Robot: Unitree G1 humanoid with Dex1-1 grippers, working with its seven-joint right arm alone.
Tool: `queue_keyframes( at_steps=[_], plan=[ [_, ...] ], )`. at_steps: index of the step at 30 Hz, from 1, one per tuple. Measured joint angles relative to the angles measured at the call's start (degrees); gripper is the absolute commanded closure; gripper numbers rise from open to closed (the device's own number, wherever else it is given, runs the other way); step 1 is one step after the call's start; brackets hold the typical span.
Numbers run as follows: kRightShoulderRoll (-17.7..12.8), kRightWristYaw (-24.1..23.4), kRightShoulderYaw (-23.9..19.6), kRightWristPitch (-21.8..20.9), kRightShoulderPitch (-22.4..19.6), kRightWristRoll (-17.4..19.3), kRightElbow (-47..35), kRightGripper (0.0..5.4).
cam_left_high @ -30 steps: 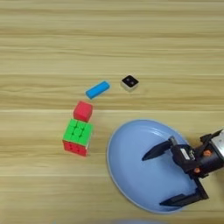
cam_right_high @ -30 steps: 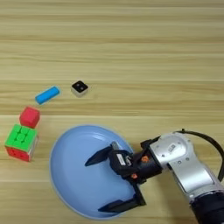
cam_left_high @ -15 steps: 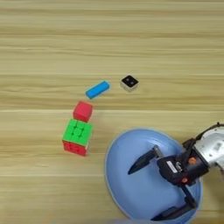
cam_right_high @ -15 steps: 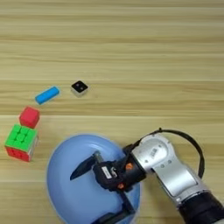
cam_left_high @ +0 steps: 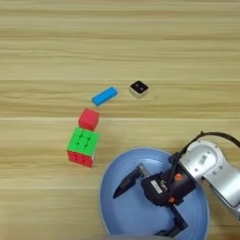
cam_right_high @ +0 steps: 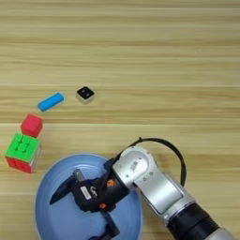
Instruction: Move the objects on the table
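Left eye view: the table (cam_left_high: 120, 42) fills the frame. The plate (cam_left_high: 122, 211) lies at the bottom, right of centre, its lower rim cut by the picture's edge. The gripper (cam_left_high: 144, 206) hangs over the plate, its two black fingers spread wide, one fingertip (cam_left_high: 119, 192) pointing left over the plate's upper left, the other low near the bottom edge. Nothing is between them. The silver forearm (cam_left_high: 211, 166) comes in from the right. The red cube (cam_left_high: 88, 119) sits up and left of the plate, touching or just beside the top of a puzzle cube (cam_left_high: 83, 146) with a green top and red side. The blue bar (cam_left_high: 104, 96) lies tilted above the red cube, and the white cube (cam_left_high: 138, 88), black face up, sits just right of the bar, apart from it.

Right eye view: the same scene sits further left. The plate (cam_right_high: 56, 215) is at the bottom left with the gripper (cam_right_high: 77, 213) over it, wide open and empty, and the forearm (cam_right_high: 154, 185) runs down to the bottom right with a black cable (cam_right_high: 173, 152) looping over it. The red cube (cam_right_high: 32, 125), puzzle cube (cam_right_high: 21, 152), bar (cam_right_high: 50, 101) and white cube (cam_right_high: 85, 94) lie off the plate, on bare wood.
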Motion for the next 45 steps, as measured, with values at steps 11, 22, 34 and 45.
queue_keyframes(
  at_steps=[11,22,34,45],
  plan=[
    [2.8,0.6,3.0,8.0,-0.7,1.3,-2.4,0.02],
    [3.1,0.5,3.2,9.1,-0.7,2.3,-2.3,0.02],
    [2.8,-0.2,-3.1,5.8,-5.1,4.7,-2.1,0.02],
    [8.9,-12.4,-13.1,16.9,-10.2,14.0,-7.7,0.02]
  ],
)
